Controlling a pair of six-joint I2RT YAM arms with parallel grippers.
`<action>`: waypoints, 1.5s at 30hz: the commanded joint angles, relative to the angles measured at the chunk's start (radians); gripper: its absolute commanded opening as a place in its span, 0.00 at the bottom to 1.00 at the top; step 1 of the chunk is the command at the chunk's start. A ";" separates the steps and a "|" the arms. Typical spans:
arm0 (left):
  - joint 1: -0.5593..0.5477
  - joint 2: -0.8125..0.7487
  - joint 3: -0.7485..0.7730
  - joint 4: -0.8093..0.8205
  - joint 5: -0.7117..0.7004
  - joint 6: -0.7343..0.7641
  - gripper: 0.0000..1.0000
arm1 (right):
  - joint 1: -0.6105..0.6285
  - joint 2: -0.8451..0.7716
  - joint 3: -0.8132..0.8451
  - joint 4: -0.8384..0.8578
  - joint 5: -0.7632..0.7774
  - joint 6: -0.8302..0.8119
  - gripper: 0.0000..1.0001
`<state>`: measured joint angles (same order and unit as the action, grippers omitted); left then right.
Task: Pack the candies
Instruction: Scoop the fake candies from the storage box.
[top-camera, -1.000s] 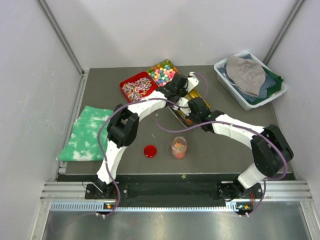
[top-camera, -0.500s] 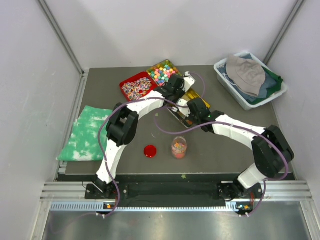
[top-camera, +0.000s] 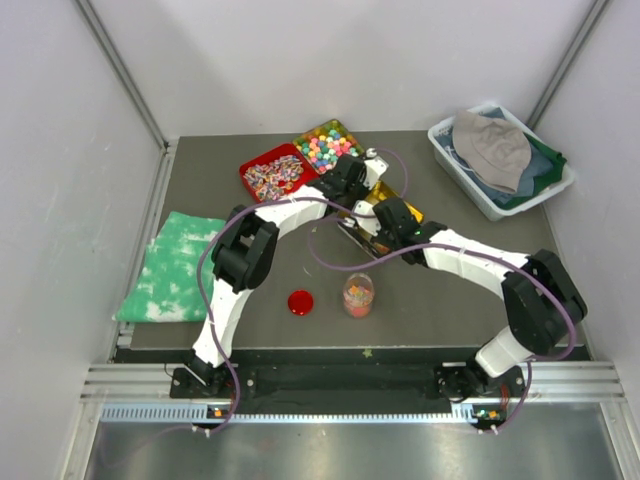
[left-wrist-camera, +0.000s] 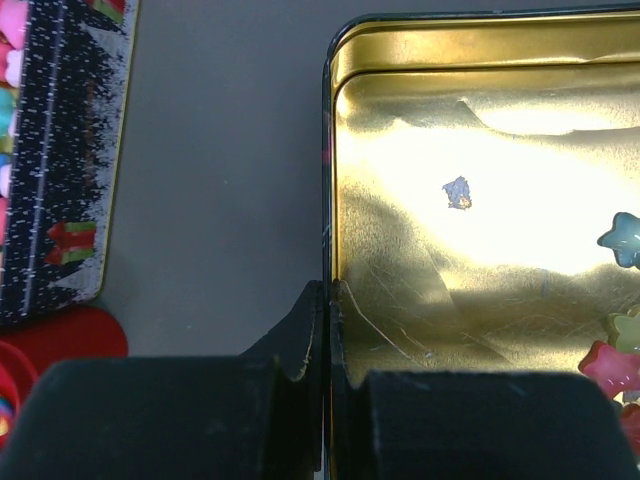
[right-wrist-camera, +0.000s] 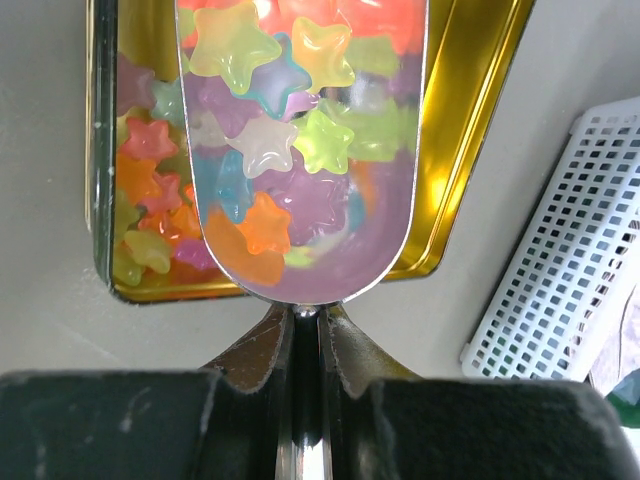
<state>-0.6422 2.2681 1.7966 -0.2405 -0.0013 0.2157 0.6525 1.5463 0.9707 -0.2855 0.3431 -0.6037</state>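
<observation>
The candies are tiny glossy star-shaped jellies. Some lie in a gold tin, and a heap of candies fills a metal scoop held over it. My right gripper is shut on the scoop's handle. My left gripper is shut on the rim of the gold tin, with a few candies at its right edge. In the top view both grippers, left and right, meet at the tin. A clear jar partly filled with candies stands in front, its red lid beside it.
A red tray of wrapped sweets and a tin of pastel balls sit at the back. A white basket with a hat stands back right and also shows in the right wrist view. A green cloth lies left.
My left gripper has moved slightly down at the gold tin. The jar and the lid have not moved.
</observation>
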 joint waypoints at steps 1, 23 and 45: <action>-0.002 -0.009 -0.017 0.055 0.046 -0.015 0.02 | 0.010 0.017 0.069 0.011 0.023 -0.019 0.00; 0.032 -0.001 0.036 0.047 0.122 -0.065 0.90 | 0.012 0.028 0.094 -0.041 0.036 -0.018 0.00; 0.252 -0.088 0.101 -0.045 0.190 -0.194 0.99 | 0.019 -0.081 0.120 -0.124 -0.010 -0.024 0.00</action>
<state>-0.4854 2.2597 1.8668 -0.2733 0.1696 0.0788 0.6605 1.5494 1.0485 -0.4126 0.3649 -0.6285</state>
